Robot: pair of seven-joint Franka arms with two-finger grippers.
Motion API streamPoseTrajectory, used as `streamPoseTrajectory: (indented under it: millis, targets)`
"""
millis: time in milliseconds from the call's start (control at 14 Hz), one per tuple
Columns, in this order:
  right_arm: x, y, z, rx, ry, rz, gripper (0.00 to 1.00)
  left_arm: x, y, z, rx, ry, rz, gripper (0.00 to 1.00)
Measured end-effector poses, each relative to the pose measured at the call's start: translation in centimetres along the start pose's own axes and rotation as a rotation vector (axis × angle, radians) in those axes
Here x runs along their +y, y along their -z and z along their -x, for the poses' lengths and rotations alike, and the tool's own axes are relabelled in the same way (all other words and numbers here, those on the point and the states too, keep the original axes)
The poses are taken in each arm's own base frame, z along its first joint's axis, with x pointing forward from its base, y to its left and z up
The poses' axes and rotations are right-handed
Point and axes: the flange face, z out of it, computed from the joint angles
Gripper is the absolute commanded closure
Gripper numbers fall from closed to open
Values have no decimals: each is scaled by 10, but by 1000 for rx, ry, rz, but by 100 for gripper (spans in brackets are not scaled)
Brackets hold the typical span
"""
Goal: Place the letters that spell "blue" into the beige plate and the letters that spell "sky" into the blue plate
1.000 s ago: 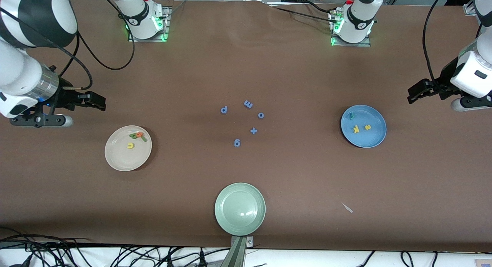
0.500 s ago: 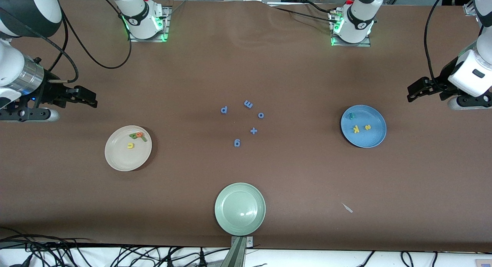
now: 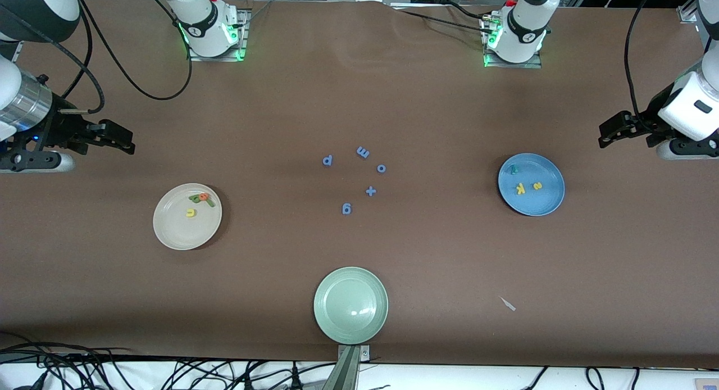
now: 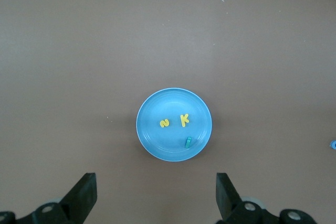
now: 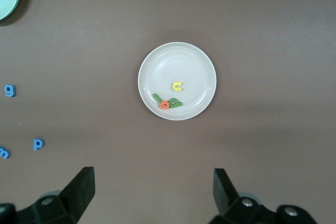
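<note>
The right arm has been drawing back toward its own end of the table since a second ago, the left arm staying almost still, and each is now hanging over bare table with its jaws spread wide and grasping nothing. Sitting in the beige plate [image 3: 175, 236] are 4 letters, a yellow u [image 3: 191, 212], a green b [image 3: 196, 198], an orange e [image 3: 203, 196] and a green l [image 3: 210, 203], the last 3 touching in a cluster, while the blue plate [image 3: 546, 205] is holding 3, a yellow s [image 3: 538, 185], a yellow k [image 3: 520, 189] and a teal y [image 3: 513, 168]. Lying on the table between the 2 plates are 5 periwinkle pieces [image 3: 346, 209], and 1 pale green plate [image 3: 337, 322] is sitting nearer the front camera, empty.
</note>
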Motion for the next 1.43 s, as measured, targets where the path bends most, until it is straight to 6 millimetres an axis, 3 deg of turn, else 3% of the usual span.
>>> streamPoseTrajectory:
  millis: [1429]
  targets:
    - [24, 4, -2, 16, -36, 41, 0, 1, -3, 4, -35, -11, -1, 0]
